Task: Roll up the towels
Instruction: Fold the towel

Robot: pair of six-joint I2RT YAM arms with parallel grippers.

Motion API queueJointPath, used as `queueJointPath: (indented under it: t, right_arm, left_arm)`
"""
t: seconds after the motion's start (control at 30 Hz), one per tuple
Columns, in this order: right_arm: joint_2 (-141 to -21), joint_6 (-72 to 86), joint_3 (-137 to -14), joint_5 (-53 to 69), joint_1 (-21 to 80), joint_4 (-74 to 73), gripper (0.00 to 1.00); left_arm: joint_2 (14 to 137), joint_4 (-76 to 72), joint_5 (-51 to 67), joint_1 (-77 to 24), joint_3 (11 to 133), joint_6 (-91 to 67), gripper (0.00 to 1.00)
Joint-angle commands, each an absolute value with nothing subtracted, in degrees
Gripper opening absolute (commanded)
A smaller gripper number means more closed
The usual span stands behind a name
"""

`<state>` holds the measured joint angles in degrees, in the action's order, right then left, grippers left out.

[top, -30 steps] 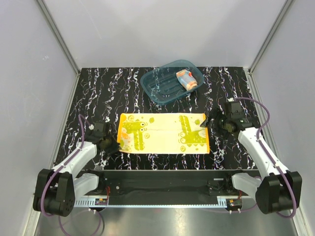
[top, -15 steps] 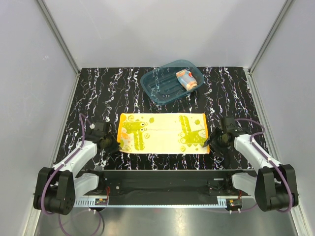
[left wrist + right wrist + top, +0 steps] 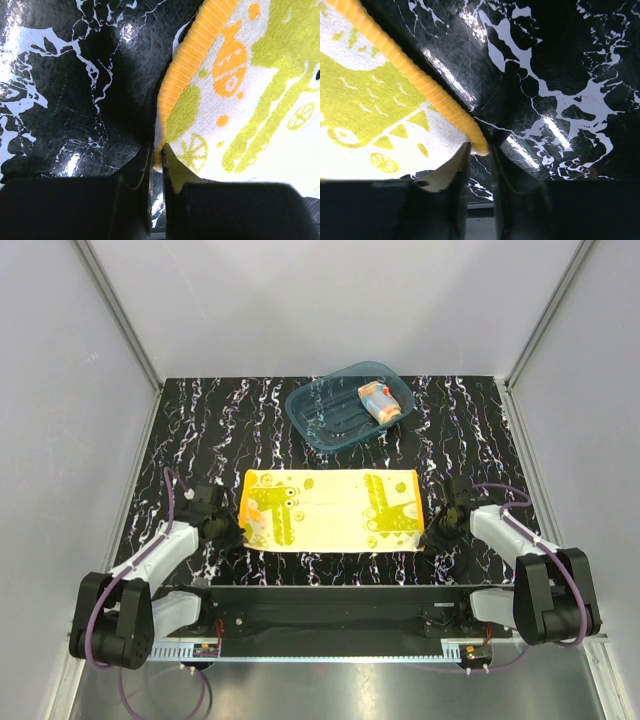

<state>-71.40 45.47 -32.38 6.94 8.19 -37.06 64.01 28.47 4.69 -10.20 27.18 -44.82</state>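
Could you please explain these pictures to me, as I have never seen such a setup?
A robot's left arm and right arm are bolted at the near edge of a table. One picture looks down from above; the others come from a camera on each wrist. A yellow towel lies flat on the table; behind it a teal tub holds a rolled towel. The left end effector pinches the yellow towel's near left corner. The right end effector has the near right corner between its fingers; whether it grips is unclear.
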Motion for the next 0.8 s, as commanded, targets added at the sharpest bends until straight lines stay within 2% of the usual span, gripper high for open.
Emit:
queueJointPath:
  t: [0.0,0.07,0.2,0.77]
  right_arm:
    - [-72.42,45.09,-33.93,6.07,8.00,-35.16,0.26]
    - [-72.60,45.09,-33.93,6.15,8.00,-35.07,0.13]
    - [-72.16,45.09,-33.84,6.50,8.00,-35.16,0.00]
    - [-55.29,46.06,-38.58,7.38,8.00,-48.33,0.00]
  left_arm:
    - [64.42,27.07,5.54,-10.46,29.27,-43.86,0.04]
    - [64.42,27.42,5.36,-10.46,29.36,-43.68,0.04]
    - [64.07,28.04,5.10,-10.46,29.79,-43.51,0.03]
    - [50.81,39.81,6.59,-10.46,30.59,-47.98,0.00]
